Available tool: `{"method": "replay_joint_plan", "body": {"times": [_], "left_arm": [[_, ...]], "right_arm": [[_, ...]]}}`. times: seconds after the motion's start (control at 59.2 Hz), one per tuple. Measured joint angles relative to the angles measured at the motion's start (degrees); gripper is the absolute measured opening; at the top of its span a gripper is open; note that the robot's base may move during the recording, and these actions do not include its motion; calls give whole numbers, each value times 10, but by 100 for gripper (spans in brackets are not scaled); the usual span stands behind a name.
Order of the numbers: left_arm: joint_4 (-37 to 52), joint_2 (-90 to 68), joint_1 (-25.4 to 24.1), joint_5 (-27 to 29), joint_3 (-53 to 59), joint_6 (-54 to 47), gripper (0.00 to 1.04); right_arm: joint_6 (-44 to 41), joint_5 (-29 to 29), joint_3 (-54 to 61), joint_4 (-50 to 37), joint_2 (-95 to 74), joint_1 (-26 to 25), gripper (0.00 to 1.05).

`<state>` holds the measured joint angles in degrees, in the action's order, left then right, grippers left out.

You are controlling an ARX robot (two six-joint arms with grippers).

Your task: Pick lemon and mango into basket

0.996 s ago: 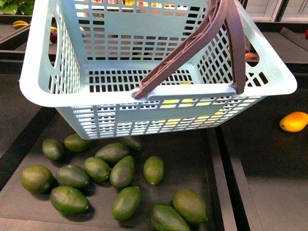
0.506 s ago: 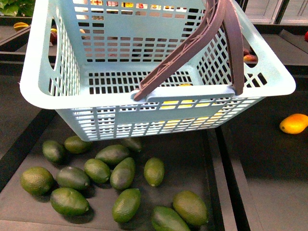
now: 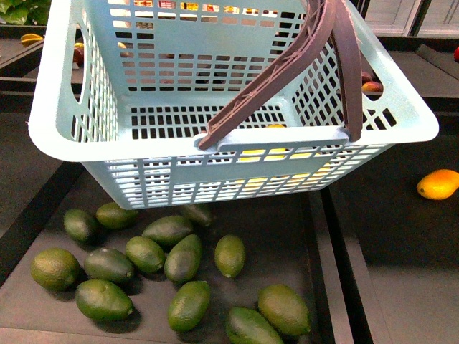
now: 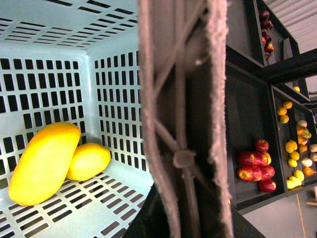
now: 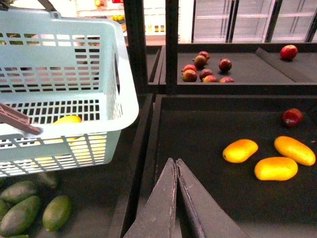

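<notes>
The turquoise basket [image 3: 237,137] hangs tilted above a bin of green fruit, its grey-brown handles [image 3: 337,57] raised. My left gripper [image 4: 185,208] is shut on the handle [image 4: 178,99], which fills the middle of the left wrist view and hides most of the fingers. Inside the basket a yellow mango [image 4: 44,163] and a smaller lemon [image 4: 89,161] lie together in a corner of the slotted floor. My right gripper [image 5: 176,161] is shut and holds nothing, to the right of the basket [image 5: 64,89], over a dark divider.
Several dark green oval fruits [image 3: 165,269] lie in the bin under the basket. Three loose mangoes [image 5: 276,168] and a red apple [image 5: 292,117] rest on the dark tray to the right. More apples [image 5: 205,67] sit on the back shelf. Black dividers [image 3: 337,265] separate the bins.
The basket has drifted very slightly to the left. Nothing else has moved.
</notes>
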<state>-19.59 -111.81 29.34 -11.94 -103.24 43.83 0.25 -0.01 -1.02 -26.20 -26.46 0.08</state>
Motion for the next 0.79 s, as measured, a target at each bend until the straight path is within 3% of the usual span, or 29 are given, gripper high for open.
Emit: {"method": "replay_joint_plan", "body": {"times": [0.726, 0.794], "left_arm": [[0, 0, 0, 0, 0, 0, 5], [0, 0, 0, 0, 0, 0, 5]], "right_arm": [[0, 0, 0, 159, 162, 0, 2], [0, -1, 0, 216, 204, 0, 2]]}}
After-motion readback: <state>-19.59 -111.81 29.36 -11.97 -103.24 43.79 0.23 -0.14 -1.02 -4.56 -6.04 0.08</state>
